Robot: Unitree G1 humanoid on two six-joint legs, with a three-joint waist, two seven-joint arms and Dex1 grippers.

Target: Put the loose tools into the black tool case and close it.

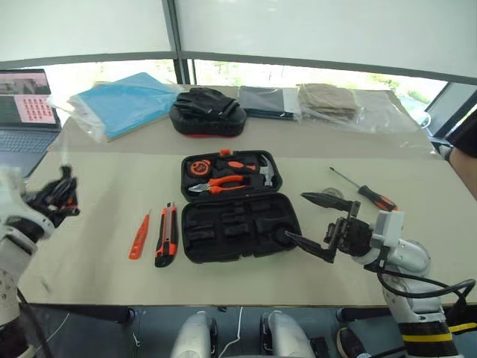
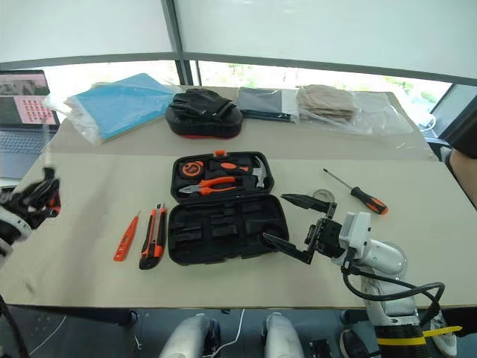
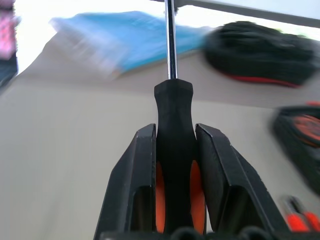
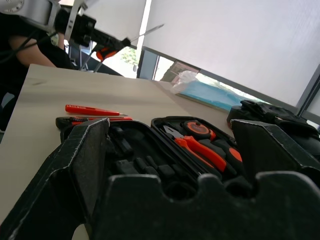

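Left gripper (image 3: 175, 165) pinches a screwdriver (image 3: 173, 150), right gripper (image 1: 317, 220) spread beside open tool case (image 1: 195, 246) holding pliers (image 1: 223, 184).

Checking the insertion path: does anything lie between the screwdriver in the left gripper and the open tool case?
The tester pen and utility knife lie on the table between the held screwdriver and the tool case; carried above them, nothing visible blocks it.
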